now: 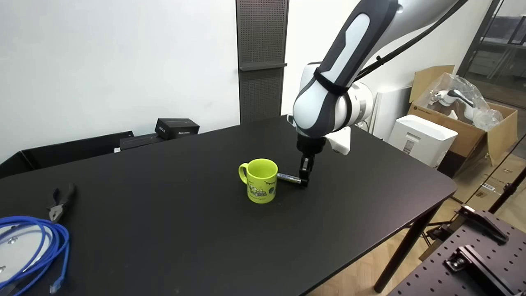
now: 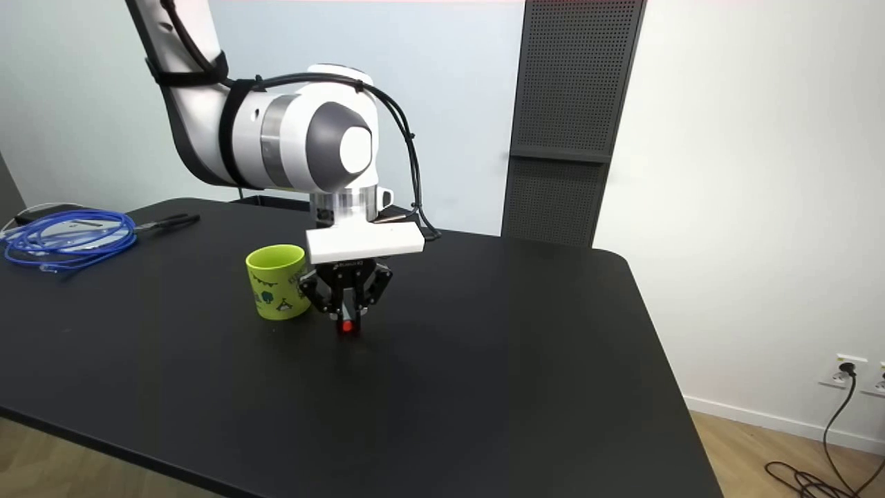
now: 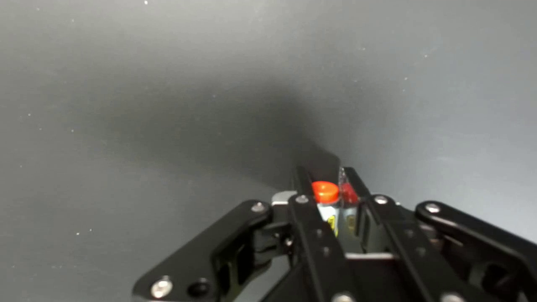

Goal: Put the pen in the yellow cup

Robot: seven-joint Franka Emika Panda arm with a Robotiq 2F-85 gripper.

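Observation:
The yellow cup [image 1: 262, 187] stands upright on the black table, its loop handle facing away from my gripper; it also shows in an exterior view [image 2: 275, 287]. The pen [image 1: 289, 178] lies about level at table height, its far part passing behind the cup. My gripper [image 1: 304, 181] points down beside the cup, its fingers closed on the pen's red-capped end. In the wrist view the red cap of the pen [image 3: 325, 192] sits between the fingertips [image 3: 325, 173], with its reflection on one finger. Most of the rest of the pen is hidden by the fingers there.
A coiled blue cable [image 1: 39, 242] and pliers [image 1: 59, 205] lie at the far side of the table. Black boxes [image 1: 176, 128] stand along the wall edge. The table edge [image 1: 382, 246] runs on the near side. A cardboard box [image 1: 464, 127] and a white box [image 1: 423, 137] stand beyond the table.

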